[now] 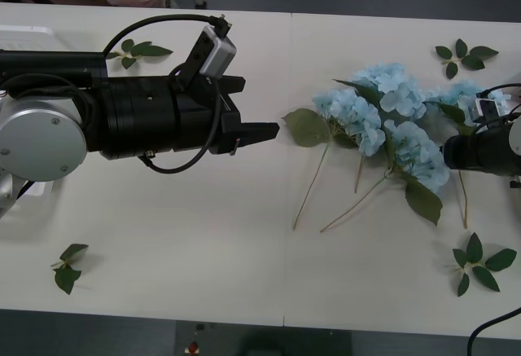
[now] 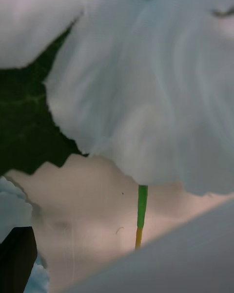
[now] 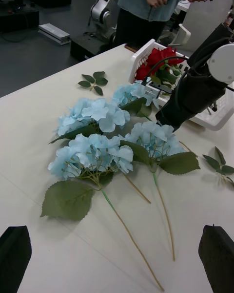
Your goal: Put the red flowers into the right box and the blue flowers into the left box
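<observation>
Several blue flowers [image 1: 383, 120] lie in a cluster on the white table [image 1: 203, 242], right of centre, with their stems pointing toward the front edge. My left gripper [image 1: 264, 134] hovers just left of them, open, its fingers [image 3: 14, 254] wide apart and holding nothing. My right gripper [image 1: 446, 152] is pushed into the right side of the cluster. In its wrist view, pale petals [image 2: 146, 88] crowd the lens, a green stem [image 2: 142, 205] runs between them, and one dark finger [image 2: 17, 254] sits out at the corner. The red flowers [image 3: 158, 61] lie in the white right box [image 3: 139, 58] beyond the right arm.
Loose green leaf sprigs lie at the back left [image 1: 138, 49], back right [image 1: 464, 54], front right [image 1: 480, 262] and front left [image 1: 67, 265]. A white rim [image 1: 24, 34] shows behind the left arm at the left edge. Bare table stretches in front of the left arm.
</observation>
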You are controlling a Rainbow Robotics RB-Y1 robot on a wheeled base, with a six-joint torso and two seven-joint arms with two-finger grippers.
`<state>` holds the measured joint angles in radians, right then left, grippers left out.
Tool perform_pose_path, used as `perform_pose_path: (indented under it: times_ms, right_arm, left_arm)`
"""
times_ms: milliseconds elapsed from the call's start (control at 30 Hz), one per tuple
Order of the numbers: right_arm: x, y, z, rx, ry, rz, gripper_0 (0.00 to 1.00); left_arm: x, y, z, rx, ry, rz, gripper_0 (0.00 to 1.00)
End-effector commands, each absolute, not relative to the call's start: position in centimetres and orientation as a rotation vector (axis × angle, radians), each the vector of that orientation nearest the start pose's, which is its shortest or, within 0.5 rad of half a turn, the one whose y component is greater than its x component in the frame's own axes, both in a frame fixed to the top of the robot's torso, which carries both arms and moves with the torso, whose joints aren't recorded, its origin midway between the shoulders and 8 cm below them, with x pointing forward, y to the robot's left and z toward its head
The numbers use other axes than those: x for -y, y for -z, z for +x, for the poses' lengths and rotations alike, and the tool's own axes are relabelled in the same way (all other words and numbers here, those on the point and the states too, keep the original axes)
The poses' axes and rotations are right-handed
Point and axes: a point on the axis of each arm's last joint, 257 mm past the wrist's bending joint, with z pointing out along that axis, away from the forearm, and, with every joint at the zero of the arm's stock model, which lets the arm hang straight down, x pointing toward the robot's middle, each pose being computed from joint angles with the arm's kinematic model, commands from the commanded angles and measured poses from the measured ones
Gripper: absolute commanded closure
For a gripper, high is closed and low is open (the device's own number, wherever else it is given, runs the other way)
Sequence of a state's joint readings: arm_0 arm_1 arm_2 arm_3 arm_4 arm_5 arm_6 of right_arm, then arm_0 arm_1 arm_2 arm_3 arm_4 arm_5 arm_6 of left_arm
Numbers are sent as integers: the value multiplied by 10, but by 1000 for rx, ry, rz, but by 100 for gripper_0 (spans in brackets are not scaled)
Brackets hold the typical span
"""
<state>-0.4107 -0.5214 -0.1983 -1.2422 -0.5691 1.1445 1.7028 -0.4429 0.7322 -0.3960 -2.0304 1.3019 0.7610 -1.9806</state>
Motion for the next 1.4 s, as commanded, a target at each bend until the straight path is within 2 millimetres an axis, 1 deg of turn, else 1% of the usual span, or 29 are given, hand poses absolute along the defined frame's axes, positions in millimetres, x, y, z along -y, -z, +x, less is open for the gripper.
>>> perform_pose_path:
  times_ms: [33,67,100,133,167,200,367,533,633,700,767,800,867,900,1000,1033,1067,1100,1133,1167,1200,1300,1333,1367,1400]
  right_arm:
    - [396,304,547,-2484,-108,147,49]
    - [397,304,547,-2483,-105,147,56]
    - [395,303,550,-2475,-101,138,78]
    - [393,306,550,-2476,-99,135,91]
    - [394,307,550,-2474,-96,138,98]
    - [394,308,551,-2473,-98,139,100]
    - [394,307,551,-2471,-96,136,100]
    - [393,299,553,-2463,-108,123,100]
    - [392,286,551,-2463,-147,123,100]
    - [388,274,550,-2458,-190,122,100]
    - [384,256,546,-2453,-244,110,100]
    - [383,251,545,-2449,-263,109,100]
    - [376,227,540,-2429,-338,94,100]
    - [374,220,539,-2422,-358,86,100]
    - [363,179,528,-2370,-471,45,100]
    - [361,173,525,-2361,-488,34,100]
    - [358,158,521,-2338,-520,13,100]
    - [356,151,519,-2326,-537,3,100]
    - [352,137,514,-2299,-574,-17,100]
    - [345,125,510,-2272,-618,-42,100]
    - [341,118,508,-2255,-641,-56,100]
    - [308,81,497,-2142,-846,-140,100]
    - [301,75,495,-2121,-881,-156,100]
    - [290,63,490,-2080,-950,-184,100]
    - [284,57,488,-2060,-982,-199,100]
  left_arm:
    - [-12,76,438,-1579,639,1077,0]
    - [-12,76,438,-1579,639,1077,0]
    - [-12,76,438,-1579,639,1077,0]
    - [-12,76,438,-1579,639,1077,0]
    - [-12,76,438,-1579,639,1077,0]
    - [-12,76,438,-1579,639,1077,0]
    - [-12,76,438,-1579,639,1077,0]
    - [-12,76,438,-1579,639,1077,0]
    - [-12,76,438,-1579,639,1077,0]
    - [-12,76,438,-1579,639,1077,0]
    - [-12,76,438,-1579,639,1077,0]
    - [-12,76,438,-1579,639,1077,0]
    - [-12,76,438,-1579,639,1077,0]
    - [-12,76,438,-1579,639,1077,0]
    - [-12,76,438,-1579,639,1077,0]
    - [-12,76,438,-1579,639,1077,0]
    - [-12,76,438,-1579,639,1077,0]
    - [-12,76,438,-1579,639,1077,0]
    - [-12,76,438,-1579,639,1077,0]
    - [-12,76,438,-1579,639,1077,0]
    - [-12,76,438,-1579,639,1077,0]
    - [-12,76,438,-1579,639,1077,0]
    - [-12,76,438,-1579,639,1077,0]
    - [-12,76,438,-1579,639,1077,0]
    - [-12,76,438,-1579,639,1077,0]
